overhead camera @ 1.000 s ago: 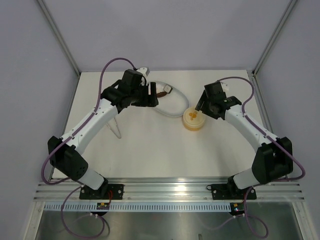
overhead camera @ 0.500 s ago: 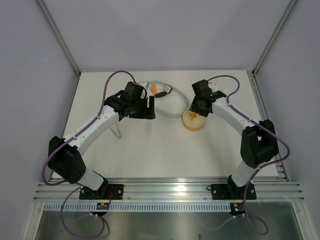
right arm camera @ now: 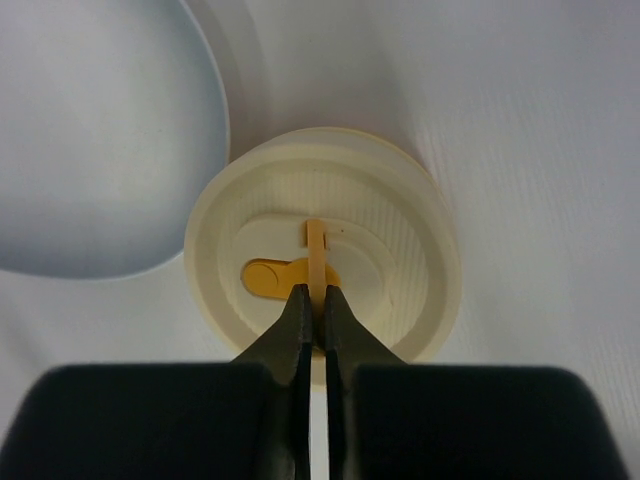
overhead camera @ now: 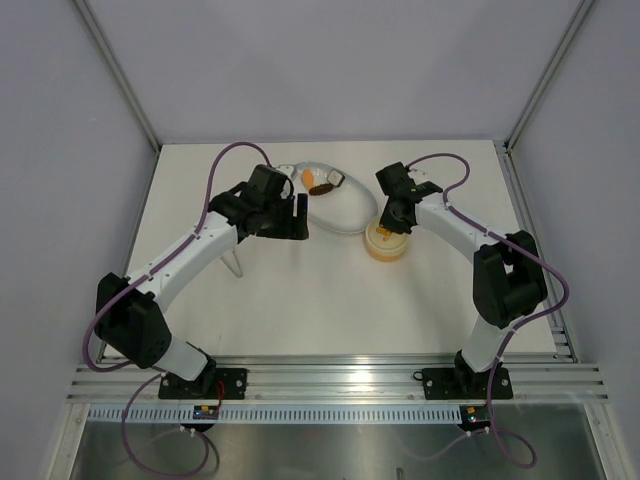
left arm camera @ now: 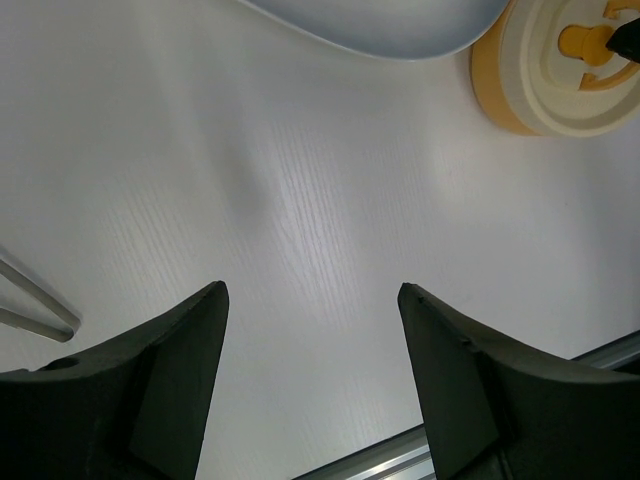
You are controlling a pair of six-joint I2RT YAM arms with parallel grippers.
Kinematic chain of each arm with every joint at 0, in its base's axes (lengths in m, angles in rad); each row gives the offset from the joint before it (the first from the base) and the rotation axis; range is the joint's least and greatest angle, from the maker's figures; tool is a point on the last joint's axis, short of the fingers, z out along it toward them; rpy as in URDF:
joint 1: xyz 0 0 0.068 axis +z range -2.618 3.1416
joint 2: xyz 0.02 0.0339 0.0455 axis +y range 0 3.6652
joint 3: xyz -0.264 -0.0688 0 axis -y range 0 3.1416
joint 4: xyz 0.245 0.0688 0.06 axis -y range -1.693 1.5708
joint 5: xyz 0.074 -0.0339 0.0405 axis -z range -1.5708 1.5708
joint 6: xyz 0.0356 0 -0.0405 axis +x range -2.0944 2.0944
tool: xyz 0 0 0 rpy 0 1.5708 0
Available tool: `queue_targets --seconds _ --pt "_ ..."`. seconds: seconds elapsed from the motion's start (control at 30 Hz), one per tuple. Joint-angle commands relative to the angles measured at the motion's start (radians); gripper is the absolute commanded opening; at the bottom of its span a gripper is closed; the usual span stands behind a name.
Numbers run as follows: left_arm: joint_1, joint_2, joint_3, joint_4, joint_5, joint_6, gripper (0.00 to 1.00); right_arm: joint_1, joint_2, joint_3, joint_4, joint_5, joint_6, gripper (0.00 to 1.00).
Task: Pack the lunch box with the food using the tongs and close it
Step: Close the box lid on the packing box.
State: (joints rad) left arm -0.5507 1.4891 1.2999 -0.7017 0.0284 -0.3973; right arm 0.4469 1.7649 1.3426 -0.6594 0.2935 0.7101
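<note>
**Right gripper clamped on the closed lunch box's lid**

The lunch box (overhead camera: pixel 387 246) sits on the tabletop right of centre, a little nearer the far edge than the near one. Its round lid (right arm camera: pixel 400 250) is on it, and the orange mark (right arm camera: pixel 266 277) faces up. The right gripper (right arm camera: pixel 312 298) hangs straight over the lid. Its jaws are pressed together and pinch the lid by a thin orange tab (right arm camera: pixel 317 245) that stands up at the middle, just beside the orange mark.

Just beside the lunch box, on its left and far side, lies the white oval dish (overhead camera: pixel 345 222). The food (overhead camera: pixel 318 184) that can be seen, an orange piece and a dark brown one, lies at the dish's far end. Whether any food is in the lunch box cannot be told.

The left gripper (left arm camera: pixel 310 295) hovers over bare tabletop left of the dish, its jaws spread wide and holding nothing. The tongs (overhead camera: pixel 234 262) lie flat on the tabletop towards the left edge, partly under the left arm and well apart from the lunch box. In the left wrist view only the end where their two slim legs meet shows.
</note>
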Motion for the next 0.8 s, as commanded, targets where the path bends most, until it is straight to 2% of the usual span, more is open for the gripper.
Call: queue_targets --seconds 0.0,0.27,0.77 --pt "0.000 -0.047 -0.008 0.030 -0.018 0.011 0.72 0.007 -0.053 0.039 -0.015 0.024 -0.018 0.00" --pt "0.000 -0.066 -0.031 0.031 -0.018 0.006 0.72 -0.004 -0.054 0.089 -0.100 -0.008 -0.052 0.00" --pt "0.000 -0.075 -0.053 0.028 -0.021 0.000 0.72 -0.053 0.013 0.066 -0.045 -0.103 -0.089 0.00"
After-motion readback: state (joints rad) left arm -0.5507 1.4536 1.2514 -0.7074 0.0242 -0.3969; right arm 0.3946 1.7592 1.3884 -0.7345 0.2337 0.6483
